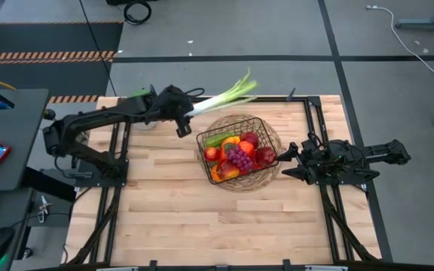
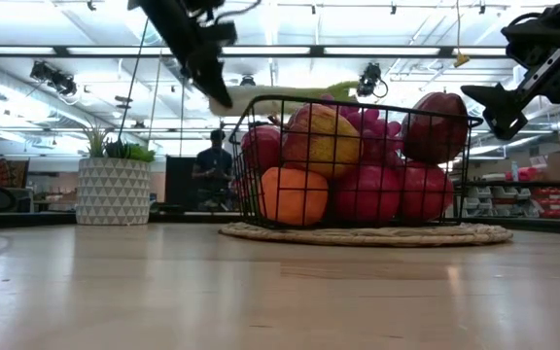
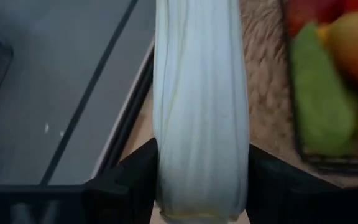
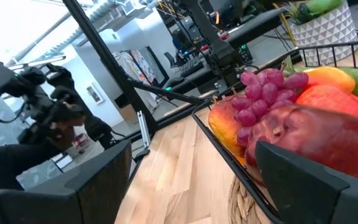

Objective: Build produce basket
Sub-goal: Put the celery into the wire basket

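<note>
The black wire basket [image 1: 239, 150] stands on a round woven mat [image 1: 273, 135] mid-table, filled with toy fruit: red apples, orange and yellow pieces, a green piece and purple grapes [image 1: 239, 159]. My left gripper [image 1: 184, 120] is shut on the long white-and-green leek [image 1: 221, 98], held in the air just left of and behind the basket, its green leaves reaching past the table's far edge. My right gripper [image 1: 286, 162] is open and empty, just right of the basket. My left gripper pinches the leek's white stalk near its root end [image 3: 201, 180] between its two fingers, one on each side. The fingers lie at a slant to the stalk. The leek is lifted clear of the table and runs roughly level, away toward the far right.
A white patterned plant pot [image 2: 113, 191] with a green plant stands at the table's far left. A person [image 2: 213, 163] is in the room behind the table. Bare wooden table lies in front of the basket [image 1: 202, 218].
</note>
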You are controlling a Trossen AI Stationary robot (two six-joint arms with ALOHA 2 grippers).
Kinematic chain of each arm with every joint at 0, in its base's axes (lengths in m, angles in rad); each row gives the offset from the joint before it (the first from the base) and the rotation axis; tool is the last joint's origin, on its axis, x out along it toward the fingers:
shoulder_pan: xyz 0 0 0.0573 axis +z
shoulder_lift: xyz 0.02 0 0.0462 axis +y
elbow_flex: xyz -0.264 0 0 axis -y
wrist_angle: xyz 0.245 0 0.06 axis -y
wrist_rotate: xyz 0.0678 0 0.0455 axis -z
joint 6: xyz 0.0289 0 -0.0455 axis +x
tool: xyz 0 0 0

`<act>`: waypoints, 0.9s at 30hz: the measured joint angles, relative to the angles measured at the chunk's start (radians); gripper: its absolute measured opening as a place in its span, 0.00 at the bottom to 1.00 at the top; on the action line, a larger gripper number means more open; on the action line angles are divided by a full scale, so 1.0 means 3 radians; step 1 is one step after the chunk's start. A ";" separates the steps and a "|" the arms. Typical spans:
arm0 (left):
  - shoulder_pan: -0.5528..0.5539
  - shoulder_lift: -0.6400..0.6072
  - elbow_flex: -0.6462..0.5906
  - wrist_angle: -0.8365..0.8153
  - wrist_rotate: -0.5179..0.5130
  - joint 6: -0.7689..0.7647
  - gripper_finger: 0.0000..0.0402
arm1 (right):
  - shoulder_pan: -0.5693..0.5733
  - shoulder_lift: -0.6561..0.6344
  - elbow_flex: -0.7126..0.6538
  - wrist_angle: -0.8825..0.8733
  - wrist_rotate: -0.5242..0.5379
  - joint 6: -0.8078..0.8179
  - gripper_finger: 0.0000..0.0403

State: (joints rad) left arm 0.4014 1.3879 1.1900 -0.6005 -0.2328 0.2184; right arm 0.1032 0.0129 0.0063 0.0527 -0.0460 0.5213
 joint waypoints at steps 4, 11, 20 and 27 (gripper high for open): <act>-0.0129 -0.0058 0.0182 -0.0096 0.0026 0.0040 0.48 | 0.0000 0.0021 0.0000 0.0007 -0.0002 0.0000 0.86; -0.0423 -0.0185 0.0269 -0.0111 0.0023 0.0195 0.48 | 0.0000 0.0043 0.0000 0.0008 -0.0001 0.0000 0.86; -0.1189 -0.0190 0.0270 0.0007 -0.0989 0.1211 0.48 | 0.0000 0.0045 0.0000 0.0012 -0.0001 0.0000 0.86; -0.1717 -0.0177 0.0270 0.0306 -0.2162 0.2007 0.48 | -0.0001 0.0044 0.0000 0.0060 0.0000 0.0000 0.86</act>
State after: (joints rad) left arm -0.1137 1.3348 1.2709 -0.5087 -0.8814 0.8203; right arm 0.1029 0.0261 0.0063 0.0708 -0.0460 0.5213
